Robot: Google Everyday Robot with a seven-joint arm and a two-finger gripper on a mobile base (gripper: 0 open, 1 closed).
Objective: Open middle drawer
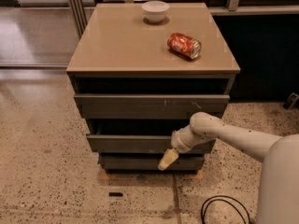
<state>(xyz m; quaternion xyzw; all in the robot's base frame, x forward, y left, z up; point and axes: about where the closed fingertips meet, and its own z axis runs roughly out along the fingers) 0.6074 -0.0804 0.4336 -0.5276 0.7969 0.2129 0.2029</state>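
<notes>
In the tan-topped dark-grey cabinet (131, 45), the middle drawer (126, 143), a wide, shallow, dark-grey handleless front, is set with its long axis running left to right. The cream-coloured gripper (168, 159) is positioned just under that drawer's lower edge, right of centre, so the panel lies immediately above it; whether it is clenched or released cannot be told. The dented red can (184, 45) and the white bowl (155, 10) on top are well apart from it.

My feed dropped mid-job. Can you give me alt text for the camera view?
The gripper is in front of the lower edge of the middle drawer, right of centre, with the arm reaching in from the right. A scratched drawer front is above it; the cabinet top holds a white bowl and a red can on its side.
</notes>
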